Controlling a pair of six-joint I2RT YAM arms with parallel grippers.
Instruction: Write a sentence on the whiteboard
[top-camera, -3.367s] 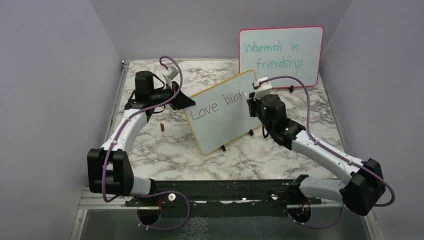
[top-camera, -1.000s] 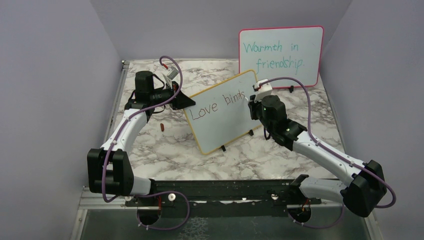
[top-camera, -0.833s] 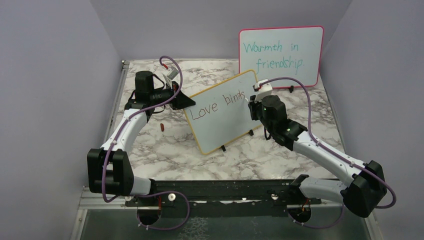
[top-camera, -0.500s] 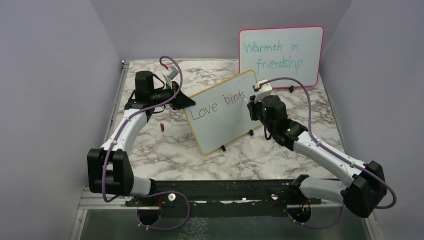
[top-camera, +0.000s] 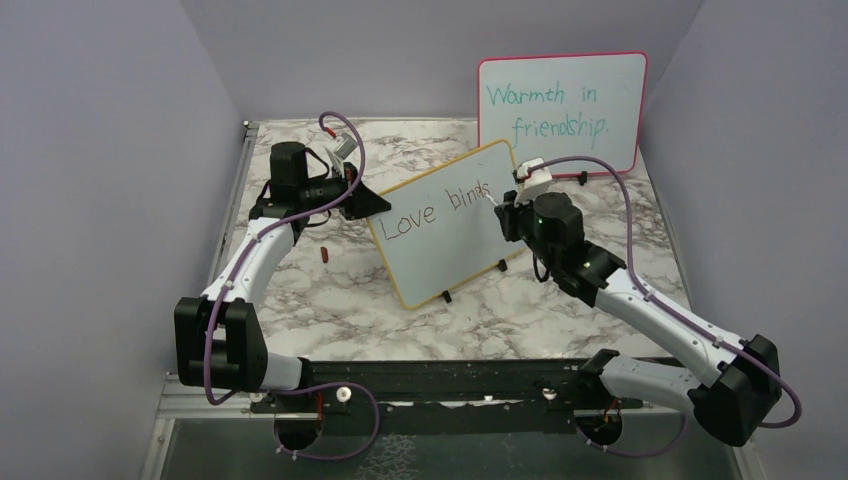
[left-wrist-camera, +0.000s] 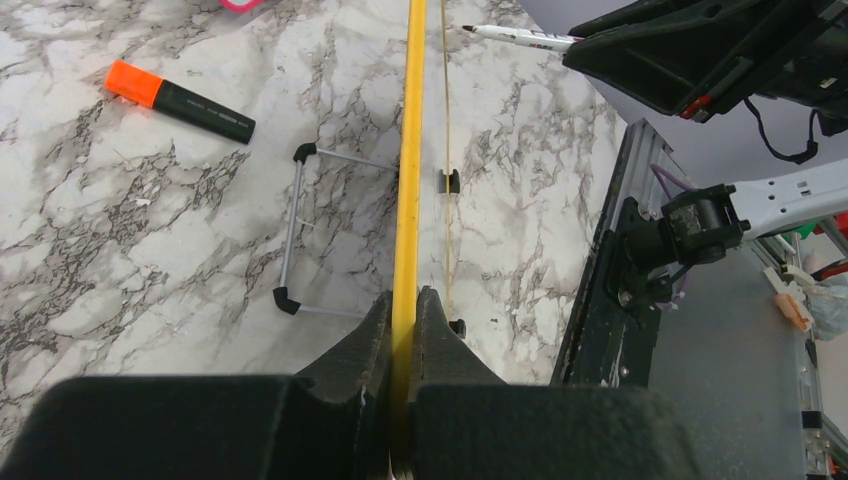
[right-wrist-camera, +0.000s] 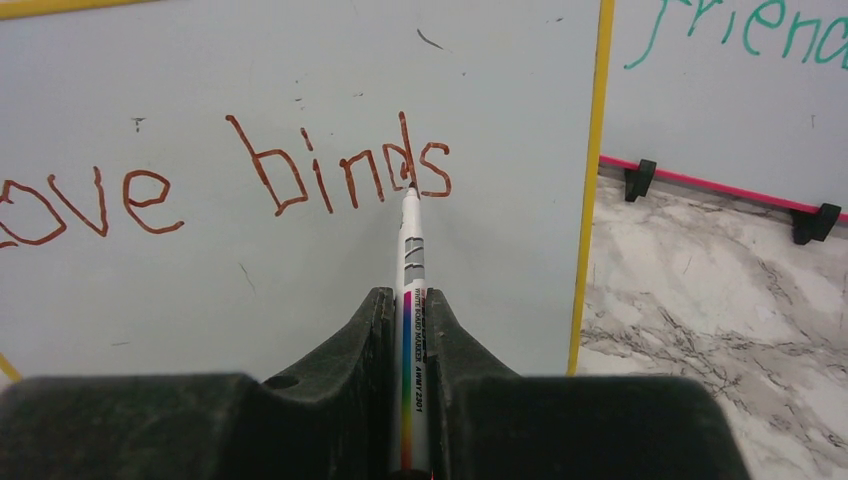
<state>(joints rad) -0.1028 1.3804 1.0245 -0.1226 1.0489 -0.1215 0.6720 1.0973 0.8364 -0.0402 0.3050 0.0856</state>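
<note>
The right gripper (right-wrist-camera: 408, 300) is closed tight on a slim white marker pen (right-wrist-camera: 411, 245), its tip at the foot of the "d" in the reddish handwritten words (right-wrist-camera: 340, 175) "Love binds", placed to continue the sentence. The left gripper (left-wrist-camera: 405, 300) pinches the left edge of the yellow-framed whiteboard (top-camera: 440, 245), propped mid-table, steadying it against the pen.
</note>
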